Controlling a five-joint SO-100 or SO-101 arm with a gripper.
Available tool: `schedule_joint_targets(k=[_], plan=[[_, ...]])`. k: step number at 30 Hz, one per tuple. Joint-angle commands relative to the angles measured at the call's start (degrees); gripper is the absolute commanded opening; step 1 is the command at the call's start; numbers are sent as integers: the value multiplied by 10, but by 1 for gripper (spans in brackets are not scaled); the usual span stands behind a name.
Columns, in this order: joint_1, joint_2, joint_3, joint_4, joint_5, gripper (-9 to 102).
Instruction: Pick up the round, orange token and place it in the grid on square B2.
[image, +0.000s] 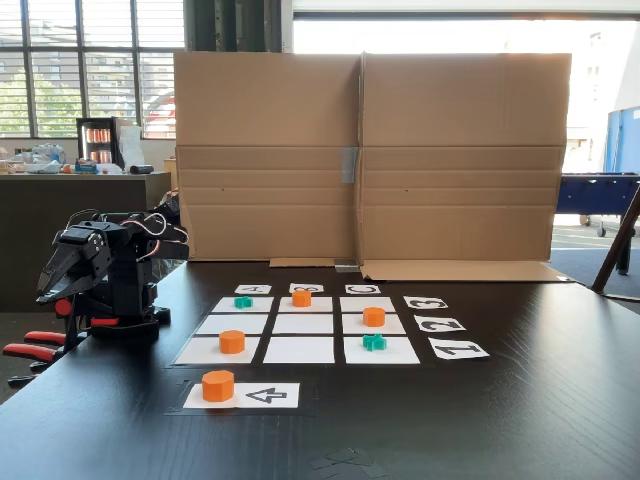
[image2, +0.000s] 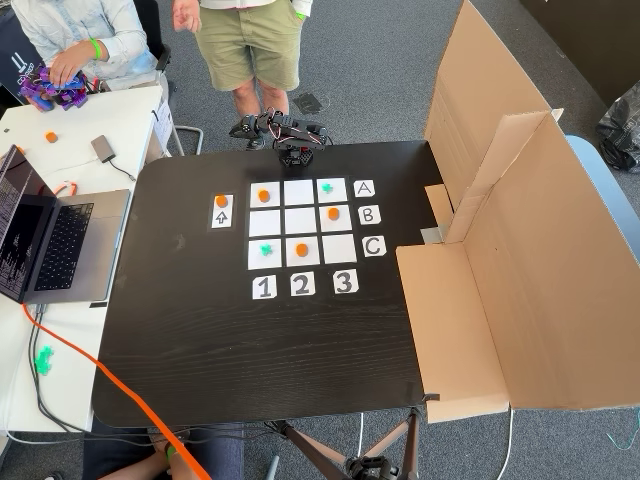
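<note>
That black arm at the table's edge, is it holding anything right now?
Nothing. The arm sits folded, away from the grid; the orange token lies untouched on its strip.

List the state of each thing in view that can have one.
Bright-orange round plastic token on the white arrow strip: upright, ungrasped.
White paper centre square B2: empty.
Black robot arm: folded, away from the grid.
Grey laptop: open.
</note>
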Motion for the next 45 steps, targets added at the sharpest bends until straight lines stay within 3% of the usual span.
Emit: schedule_joint_targets(k=[1,17,28,35,45], plan=[[-4,5,2,4,30,-1],[-7,-1,-1,4,29,-1],[-13,-106,-92,25,11,-1],[-37,-255,-287,136,4,-1],[-74,-482,-620,355,-15,0]])
